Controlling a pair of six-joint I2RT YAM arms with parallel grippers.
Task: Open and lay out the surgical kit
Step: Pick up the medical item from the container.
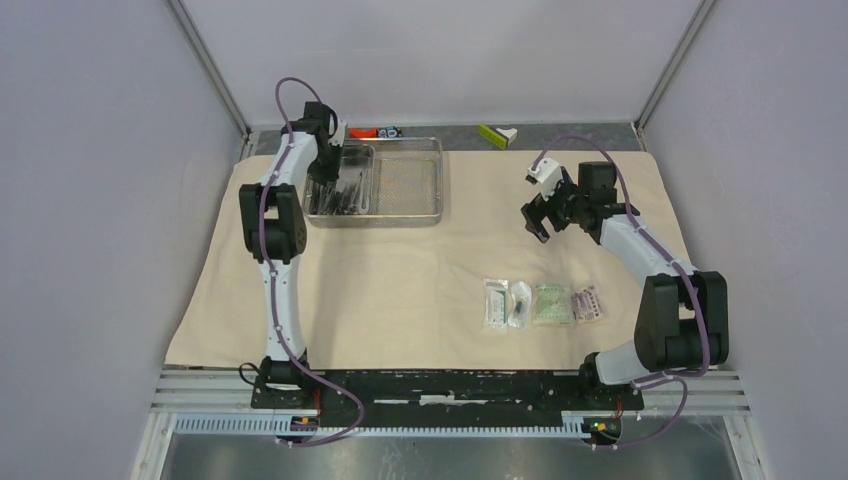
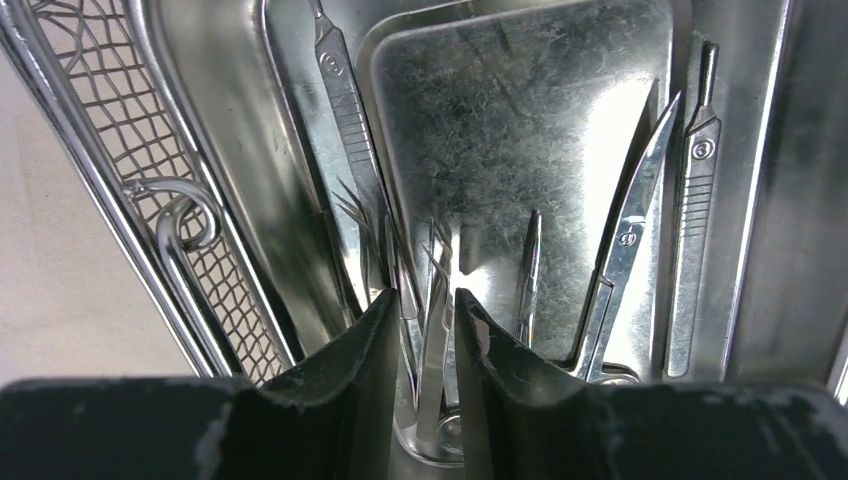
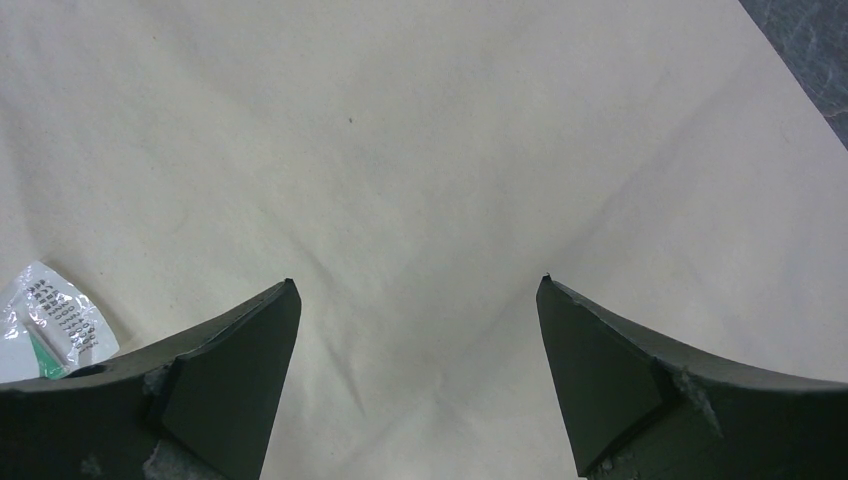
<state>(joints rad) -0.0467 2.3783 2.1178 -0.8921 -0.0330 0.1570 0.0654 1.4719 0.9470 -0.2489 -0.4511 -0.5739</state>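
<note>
Grey walls close in a table spread with a large beige cloth wrap (image 1: 400, 280), lying open and flat. Toward its far left corner sits the steel tray (image 1: 441, 190), mesh-floored, with a smaller inner tray (image 2: 520, 130) filling its left half.

Over that inner tray the left gripper (image 2: 425, 295) points down among the instruments. Its fingers (image 2: 350, 350) stand only a narrow gap apart, and a thin pair of tweezers (image 2: 435, 340) runs up through the gap. I can't tell whether the pads actually press on it. Just right of the fingers lie the scissors (image 2: 630, 220), and beyond them a flat numbered handle (image 2: 695, 200) rests along the inner tray's right wall. A second such handle (image 2: 345, 90) lies along the left wall.

Well to the right of the steel tray, the right gripper (image 3: 420, 285) hangs above bare cloth with its jaws spread wide and nothing between them. Four sealed packets (image 1: 551, 303) lie in a row on the cloth, right of the tray and nearer the arm bases.

Behind the tray, off the cloth, are small orange and black pieces (image 1: 375, 131). Further right is a yellow-green and white object (image 1: 497, 133).
</note>
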